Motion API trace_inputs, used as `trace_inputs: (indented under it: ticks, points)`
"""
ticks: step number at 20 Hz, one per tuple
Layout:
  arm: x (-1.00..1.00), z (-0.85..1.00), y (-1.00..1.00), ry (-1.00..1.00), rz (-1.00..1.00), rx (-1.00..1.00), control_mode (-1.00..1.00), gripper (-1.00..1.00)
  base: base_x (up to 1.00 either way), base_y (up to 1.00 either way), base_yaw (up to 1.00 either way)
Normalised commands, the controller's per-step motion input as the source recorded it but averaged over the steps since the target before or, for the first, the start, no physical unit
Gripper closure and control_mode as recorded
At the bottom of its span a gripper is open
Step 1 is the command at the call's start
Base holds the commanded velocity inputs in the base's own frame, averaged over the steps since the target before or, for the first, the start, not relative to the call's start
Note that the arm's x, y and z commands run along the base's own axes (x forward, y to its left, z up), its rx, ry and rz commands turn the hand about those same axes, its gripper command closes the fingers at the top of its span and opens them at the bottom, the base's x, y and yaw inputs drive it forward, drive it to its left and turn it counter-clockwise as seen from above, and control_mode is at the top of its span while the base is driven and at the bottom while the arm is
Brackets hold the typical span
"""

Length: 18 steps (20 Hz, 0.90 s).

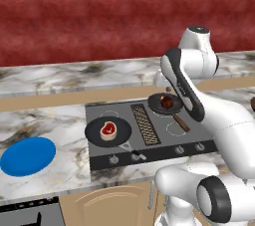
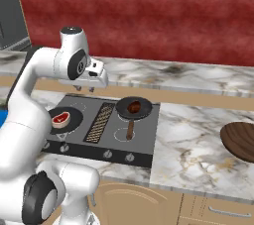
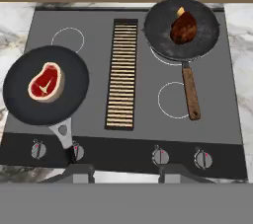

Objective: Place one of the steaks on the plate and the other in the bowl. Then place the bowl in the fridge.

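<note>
Pink steak (image 3: 45,82) and brown steak (image 3: 183,29) lie in separate pans (both flat); blue plate (image 1: 28,156) and wooden bowl (image 2: 239,140) sit on worktop.

The tool (image 2: 85,89) hangs above the cooktop (image 2: 101,125) between two pans, each holding a steak.

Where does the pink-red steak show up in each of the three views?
Left base view: pink-red steak in the nearer frying pan, left part of the stove.
Right base view: same steak, left of centre, beside the white arm.
Hand view: steak at mid-left.
Shared landmark: the ribbed grille in the stove's middle, right of the steak.
</note>
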Motion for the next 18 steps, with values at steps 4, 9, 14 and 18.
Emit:
trace_inputs:
  ticks: [4,9,14,18]
  points:
    - [0.52,-0.25,-0.22,0.0,-0.01,-0.01,-1.0,-1.0,0.0,0.0,0.0]
    - [0.59,-0.25,-0.22,0.24,-0.12,-0.11,-1.0,-1.0,0.0,0.0,0.0]
    - [0.8,-0.1,-0.49,0.21,-0.07,-0.01,-1.0,-1.0,0.0,0.0,0.0]
    - [0.69,-0.19,-0.42,0.04,0.0,0.0,-1.0,-1.0,0.0,0.0,0.0]
